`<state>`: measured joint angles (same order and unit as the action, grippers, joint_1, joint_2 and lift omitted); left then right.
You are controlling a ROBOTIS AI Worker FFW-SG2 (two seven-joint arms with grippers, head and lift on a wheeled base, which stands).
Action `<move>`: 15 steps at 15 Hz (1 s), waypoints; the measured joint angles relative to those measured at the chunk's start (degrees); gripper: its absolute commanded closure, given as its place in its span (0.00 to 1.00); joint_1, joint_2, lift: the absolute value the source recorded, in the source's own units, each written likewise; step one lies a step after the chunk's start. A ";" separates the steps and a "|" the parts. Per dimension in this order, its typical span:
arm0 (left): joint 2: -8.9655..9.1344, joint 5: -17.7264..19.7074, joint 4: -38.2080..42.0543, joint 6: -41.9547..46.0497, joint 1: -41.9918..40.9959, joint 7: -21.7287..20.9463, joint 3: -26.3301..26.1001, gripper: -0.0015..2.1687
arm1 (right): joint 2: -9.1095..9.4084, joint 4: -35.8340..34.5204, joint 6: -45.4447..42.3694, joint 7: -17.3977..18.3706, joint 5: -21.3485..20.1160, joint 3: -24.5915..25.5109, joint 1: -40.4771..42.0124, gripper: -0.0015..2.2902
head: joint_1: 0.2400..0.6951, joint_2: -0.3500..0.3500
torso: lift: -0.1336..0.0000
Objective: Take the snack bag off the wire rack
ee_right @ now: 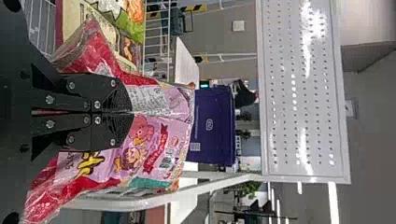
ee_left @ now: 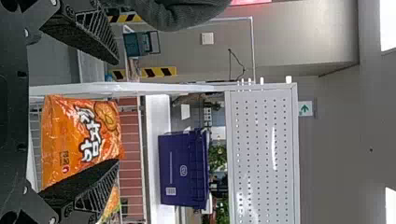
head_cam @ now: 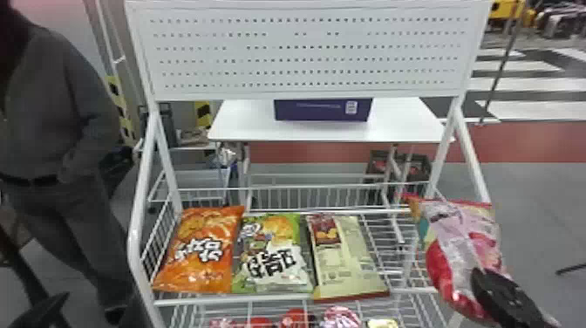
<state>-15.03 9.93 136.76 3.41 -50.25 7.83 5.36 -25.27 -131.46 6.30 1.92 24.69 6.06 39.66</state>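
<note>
Your right pincer (ee_right: 129, 112) has its 2 fingers closed on the pink snack bag (ee_right: 152, 154), which hangs at the right side of the wire rack (head_cam: 196, 300), seemingly off the shelf. Grip firmly without crushing, and draw back gently so the loose ends don't snag the right post (head_cam: 473, 157). Your right arm slants in from the head view's lower right corner; your left pincer (ee_left: 116, 112) gapes near the orange bag (ee_left: 77, 135).

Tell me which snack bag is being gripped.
The pink bag, pinched in the right gripper; the orange bag, green bag and cream bag lie on the rack.
</note>
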 measured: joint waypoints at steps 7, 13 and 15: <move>0.00 0.10 0.04 0.72 -0.22 0.09 -0.14 0.07 | 0.33 -1.34 -11.95 1.03 1.39 6.33 11.14 0.88 | 0.57 0.50 | 1.00; 0.18 -0.15 0.77 1.18 -1.03 0.08 -0.53 0.07 | 0.70 -1.29 -15.64 0.98 1.94 7.77 13.59 0.88 | 0.57 0.50 | 1.00; 0.26 -0.24 1.03 1.30 -1.33 0.08 -0.50 0.07 | 0.52 -1.28 -15.65 0.99 1.94 7.75 13.53 0.88 | 0.57 0.50 | 1.00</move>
<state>-14.76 9.69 137.79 4.71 -51.57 7.91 4.87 -24.75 -132.74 -9.35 2.90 26.63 13.81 53.20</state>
